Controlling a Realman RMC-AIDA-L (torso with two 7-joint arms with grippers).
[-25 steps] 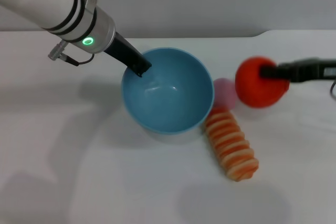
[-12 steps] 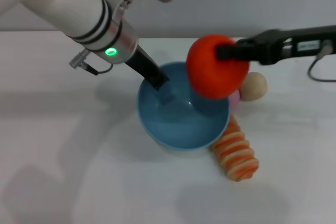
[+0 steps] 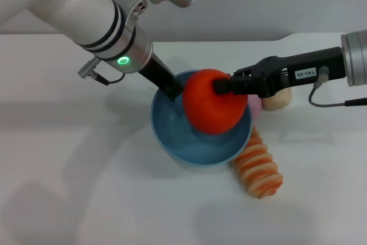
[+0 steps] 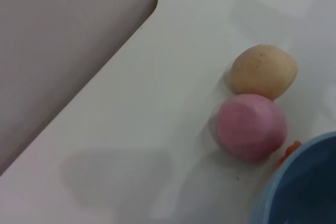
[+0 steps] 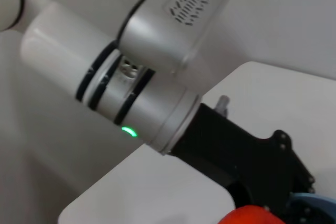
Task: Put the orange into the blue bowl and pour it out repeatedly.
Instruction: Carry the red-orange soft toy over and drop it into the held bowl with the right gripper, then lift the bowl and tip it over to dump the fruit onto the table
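Right gripper (image 3: 221, 86) jaws clenched on the orange (image 3: 211, 102), over the blue bowl (image 3: 172, 127).

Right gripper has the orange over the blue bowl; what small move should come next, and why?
Probably open the right gripper and let go. The orange already hangs above the blue bowl, while the left gripper holds the far rim, so a release should drop it in.

The left gripper (image 3: 172, 91) reaches down from upper left, while the right gripper (image 3: 221, 86) extends in horizontally, jaws clamped.
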